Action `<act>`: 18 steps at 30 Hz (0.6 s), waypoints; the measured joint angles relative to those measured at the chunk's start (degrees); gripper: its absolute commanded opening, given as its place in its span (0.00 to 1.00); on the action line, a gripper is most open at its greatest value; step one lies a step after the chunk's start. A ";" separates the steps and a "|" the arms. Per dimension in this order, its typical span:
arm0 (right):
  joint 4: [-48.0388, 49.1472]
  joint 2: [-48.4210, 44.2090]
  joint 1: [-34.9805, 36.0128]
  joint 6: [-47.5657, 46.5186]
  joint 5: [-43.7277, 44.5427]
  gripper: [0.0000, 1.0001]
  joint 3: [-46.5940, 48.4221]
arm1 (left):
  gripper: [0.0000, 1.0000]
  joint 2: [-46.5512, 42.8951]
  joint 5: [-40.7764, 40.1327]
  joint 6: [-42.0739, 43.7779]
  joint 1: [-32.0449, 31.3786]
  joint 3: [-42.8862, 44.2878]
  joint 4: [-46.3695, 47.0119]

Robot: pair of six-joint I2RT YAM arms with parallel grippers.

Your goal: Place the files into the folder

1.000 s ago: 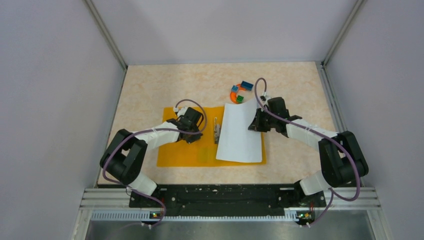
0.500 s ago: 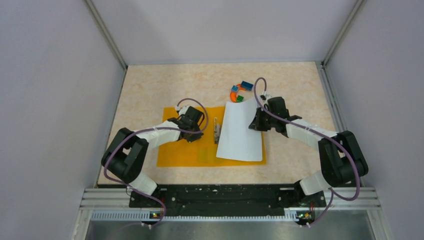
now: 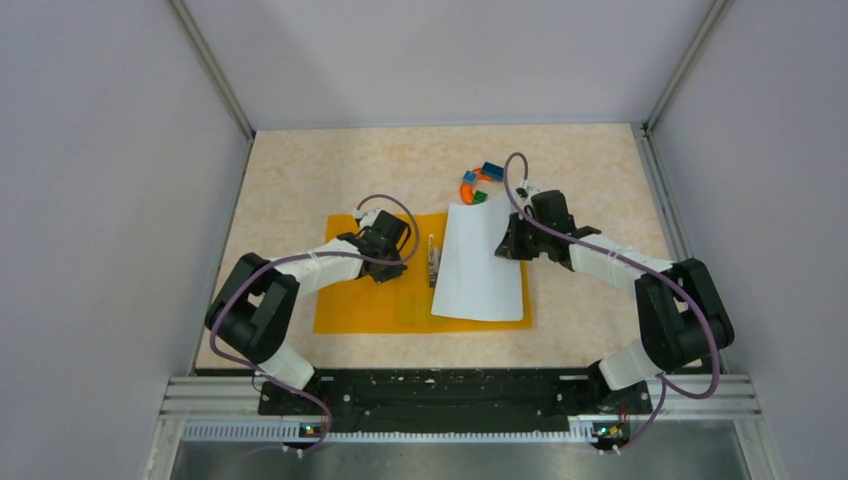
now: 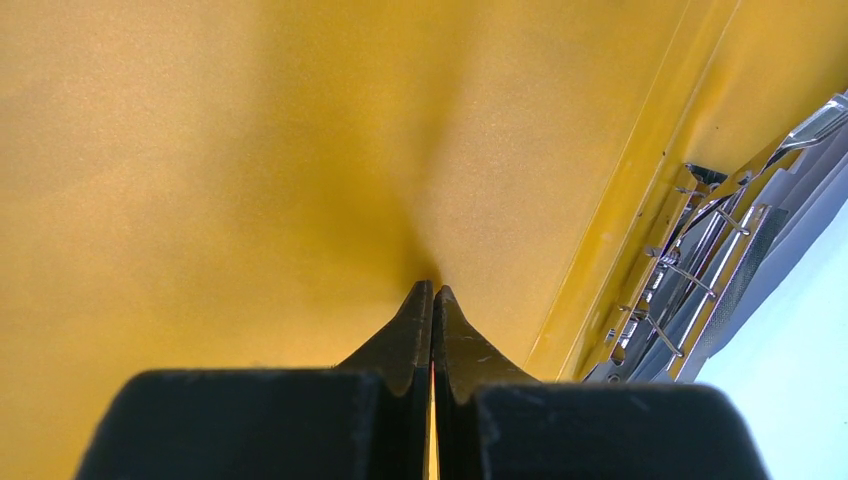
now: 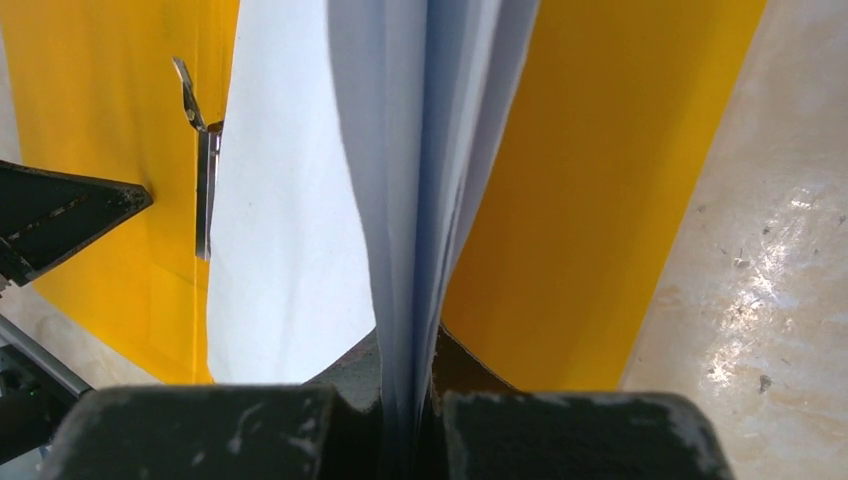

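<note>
The orange folder (image 3: 360, 300) lies open and flat on the table, its metal clip (image 3: 433, 260) along the spine. My left gripper (image 3: 392, 264) is shut, its tips pressing on the folder's left flap (image 4: 250, 150); the clip (image 4: 690, 260) is to its right. My right gripper (image 3: 505, 247) is shut on the right edge of the files (image 3: 478, 270), a stack of white sheets lying over the folder's right half. In the right wrist view the files (image 5: 290, 200) run from my gripper (image 5: 410, 345) towards the clip (image 5: 205, 180), with the folder (image 5: 560, 200) beneath.
A small orange curved toy piece (image 3: 468, 190) with blue (image 3: 492, 170) and green (image 3: 480, 198) blocks sits just beyond the sheets' far edge. Grey walls enclose the table on three sides. Bare tabletop (image 5: 760, 250) shows right of the folder.
My right gripper has kept the sheets almost where they were. My left gripper has stayed almost still on the left flap.
</note>
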 measured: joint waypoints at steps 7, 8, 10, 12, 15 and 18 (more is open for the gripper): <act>-2.54 -0.09 0.09 -0.44 2.64 0.00 0.66 | 0.00 0.00 -0.15 0.17 0.00 0.02 -0.07; -2.73 -0.09 0.09 -0.44 2.73 0.00 0.66 | 0.00 0.00 -0.17 0.22 0.00 0.04 -0.09; -3.08 -0.11 0.22 -0.44 3.04 0.00 0.66 | 0.00 0.00 -0.20 0.35 0.00 0.09 -0.13; -3.54 -0.11 0.74 -0.44 3.37 0.00 0.68 | 0.00 0.02 -0.22 0.57 0.00 0.11 -0.17; -4.81 -0.13 2.14 -0.35 3.91 0.00 1.51 | 0.00 0.02 -0.26 0.94 0.00 0.11 -0.17; -5.09 -0.15 3.45 0.20 4.15 0.00 2.82 | 0.00 0.02 -0.42 1.20 -0.26 0.13 -0.17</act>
